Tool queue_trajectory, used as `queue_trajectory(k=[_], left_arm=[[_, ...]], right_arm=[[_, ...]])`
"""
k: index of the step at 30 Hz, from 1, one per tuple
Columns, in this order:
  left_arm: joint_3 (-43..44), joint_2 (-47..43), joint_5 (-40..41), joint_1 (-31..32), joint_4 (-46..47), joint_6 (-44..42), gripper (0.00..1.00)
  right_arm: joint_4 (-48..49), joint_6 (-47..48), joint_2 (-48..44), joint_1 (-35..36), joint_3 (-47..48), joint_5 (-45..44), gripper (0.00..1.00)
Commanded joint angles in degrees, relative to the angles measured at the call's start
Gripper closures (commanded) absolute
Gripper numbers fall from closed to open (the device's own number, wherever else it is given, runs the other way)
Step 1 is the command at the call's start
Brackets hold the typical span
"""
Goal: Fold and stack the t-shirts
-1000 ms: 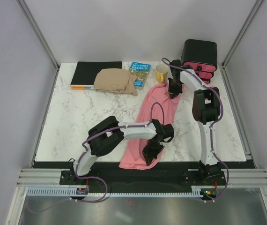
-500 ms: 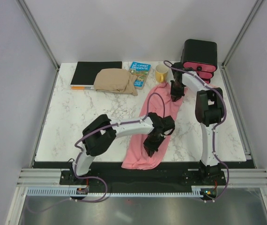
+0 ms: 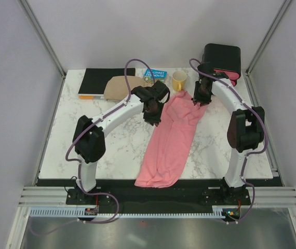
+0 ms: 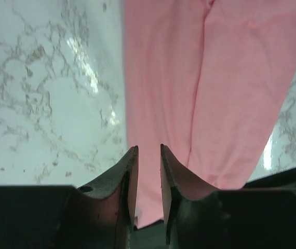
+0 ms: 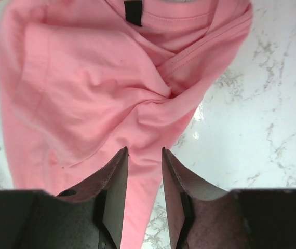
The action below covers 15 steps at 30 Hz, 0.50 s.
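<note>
Salmon-pink thin-cloth t-shirt (image 3: 171, 140) lies as a long, narrow, bunched strip on the white marble table (image 3: 85, 135). Its collar end is just beside the yellow ceramic mug (image 3: 179, 80); its hem end is well away from the mug, at the near table edge. My left gripper (image 3: 152, 115) hangs near the mug on its left, my right gripper (image 3: 199, 97) close on its right. Both have jaws apart w/ nothing btwn them, cloth below. Risks, imo: shirt is rumpled & doubled by the dark neck label (image 5: 133, 11), so a pinch may take one layer or too many, giving a crooked fold. Dragged cloth, or my right arm, could tip the mug. Hem may slip off the edge if pulled that way.
</note>
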State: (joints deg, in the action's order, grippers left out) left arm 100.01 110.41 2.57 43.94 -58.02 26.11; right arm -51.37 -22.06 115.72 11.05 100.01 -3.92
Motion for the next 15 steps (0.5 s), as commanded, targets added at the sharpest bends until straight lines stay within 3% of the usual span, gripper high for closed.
queue_trajectory(k=[1,8,15], left_arm=[[9.9,10.8,1.4,-0.4,1.9,-4.8,0.69],[28.0,24.8,-0.3,-0.6,2.1,-8.4,0.69],[29.9,28.0,-0.2,-1.3,3.0,-9.1,0.69]], right_arm=[[4.1,0.7,-5.6,-0.2,-5.2,-2.9,0.59],[9.3,0.9,-3.0,-0.2,-10.4,-2.8,0.59],[11.6,1.0,-0.5,-0.2,-10.5,-1.9,0.58]])
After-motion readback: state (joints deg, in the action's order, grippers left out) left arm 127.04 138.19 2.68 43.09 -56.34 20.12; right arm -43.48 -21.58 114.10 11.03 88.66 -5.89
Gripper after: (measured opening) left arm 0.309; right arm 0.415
